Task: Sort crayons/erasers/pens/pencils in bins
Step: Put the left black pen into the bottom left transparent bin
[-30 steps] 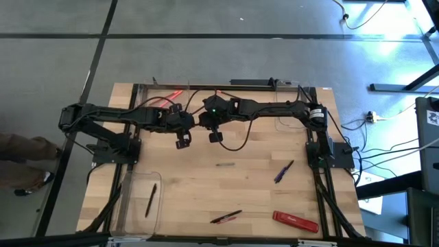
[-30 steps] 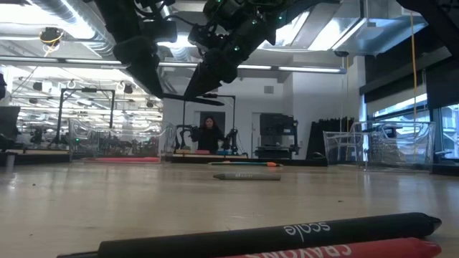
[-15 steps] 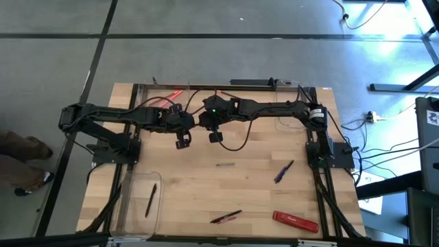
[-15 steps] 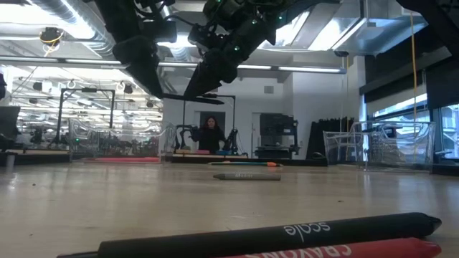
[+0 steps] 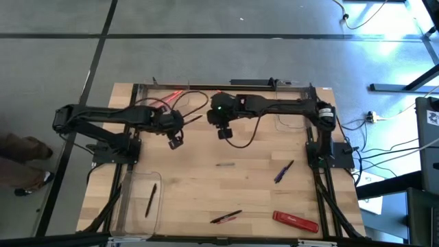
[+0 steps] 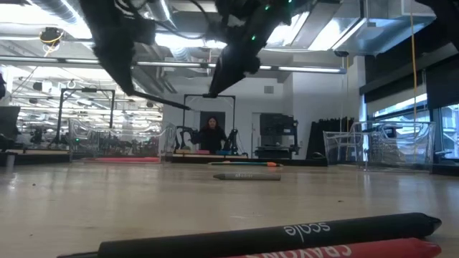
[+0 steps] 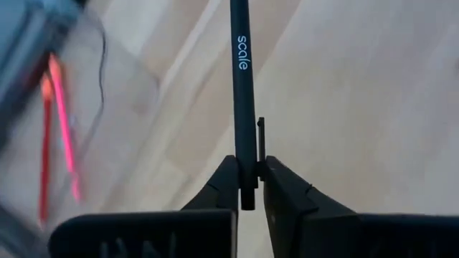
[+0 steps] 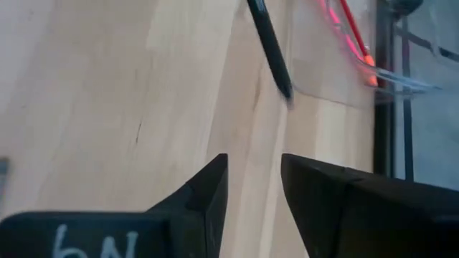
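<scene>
My left gripper is shut on a black pen marked "scale", above the far left part of the table. The pen also shows in the high view and the low view. My right gripper is open and empty to the pen's right; its wrist view shows the pen's tip ahead. Red-pink crayons lie in the clear far-left bin. A dark pencil lies in the near-left bin. My left gripper pinches the pen between its two fingers near its clip end. The pen lies along the fingers and sticks out ahead of them, toward the table's right and far side. It is about level and lifted clear of the table.
A third clear bin stands at the far right. On the wood lie a grey stick, a blue pen, a red and a black pen and a flat red bar.
The two grippers, close together with the pen level between them, have drawn apart. My left gripper has gone toward the table's left edge with the pen. My right gripper has gone right and toward the far edge, and the pen no longer reaches it.
</scene>
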`<action>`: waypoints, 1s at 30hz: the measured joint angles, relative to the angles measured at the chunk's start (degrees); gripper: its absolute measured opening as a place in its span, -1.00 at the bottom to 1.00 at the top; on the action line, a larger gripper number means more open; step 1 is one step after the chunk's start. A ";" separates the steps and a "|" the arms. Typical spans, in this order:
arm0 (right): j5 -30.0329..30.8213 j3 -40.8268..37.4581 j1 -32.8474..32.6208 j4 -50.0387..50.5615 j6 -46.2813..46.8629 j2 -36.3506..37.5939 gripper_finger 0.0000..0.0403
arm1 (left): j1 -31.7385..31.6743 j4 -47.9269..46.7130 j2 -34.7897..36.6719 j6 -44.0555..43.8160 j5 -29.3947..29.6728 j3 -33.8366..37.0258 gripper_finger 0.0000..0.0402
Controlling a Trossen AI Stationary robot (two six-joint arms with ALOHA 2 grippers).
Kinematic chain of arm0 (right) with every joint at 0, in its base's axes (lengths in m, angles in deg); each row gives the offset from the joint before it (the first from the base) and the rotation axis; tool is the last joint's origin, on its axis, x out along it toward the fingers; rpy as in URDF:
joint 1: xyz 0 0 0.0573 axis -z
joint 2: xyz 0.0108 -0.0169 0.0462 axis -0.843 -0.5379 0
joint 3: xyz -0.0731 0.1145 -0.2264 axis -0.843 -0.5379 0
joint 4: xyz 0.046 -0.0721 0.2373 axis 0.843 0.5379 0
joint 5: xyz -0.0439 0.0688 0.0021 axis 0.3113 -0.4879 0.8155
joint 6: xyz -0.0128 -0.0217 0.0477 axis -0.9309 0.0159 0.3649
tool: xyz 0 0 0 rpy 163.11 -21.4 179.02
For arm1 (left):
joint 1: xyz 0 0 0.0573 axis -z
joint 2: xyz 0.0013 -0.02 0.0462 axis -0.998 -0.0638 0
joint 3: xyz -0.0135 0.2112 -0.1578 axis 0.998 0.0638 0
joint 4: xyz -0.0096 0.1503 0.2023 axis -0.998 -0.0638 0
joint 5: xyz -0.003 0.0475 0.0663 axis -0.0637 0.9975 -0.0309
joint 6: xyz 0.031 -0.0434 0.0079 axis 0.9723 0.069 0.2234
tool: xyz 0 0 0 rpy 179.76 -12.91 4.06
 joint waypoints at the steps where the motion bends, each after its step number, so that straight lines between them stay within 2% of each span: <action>1: 0.02 0.00 0.21 0.99 0.54 0.93 -0.34 | 0.54 -1.53 1.10 -2.63 -0.65 0.00 -0.89; 4: 0.02 0.02 0.85 2.70 1.47 3.56 -0.34 | 2.60 -6.46 4.28 -10.52 -4.07 0.00 -0.89; 10: 0.20 0.04 1.96 4.83 1.86 8.18 -0.34 | 8.26 -9.79 11.00 -28.23 -16.16 0.00 -0.89; 16: 0.09 0.04 2.69 4.95 1.49 9.90 -0.34 | 14.83 -9.56 16.52 -38.92 -30.56 0.00 -0.89; 22: -0.31 0.04 3.01 4.82 1.41 10.02 -0.34 | 20.03 -7.51 21.25 -53.41 -48.17 -0.02 -0.89; 30: -0.84 0.04 3.01 4.04 1.50 10.02 -0.34 | 24.99 -6.85 23.28 -67.91 -67.34 -0.02 -0.89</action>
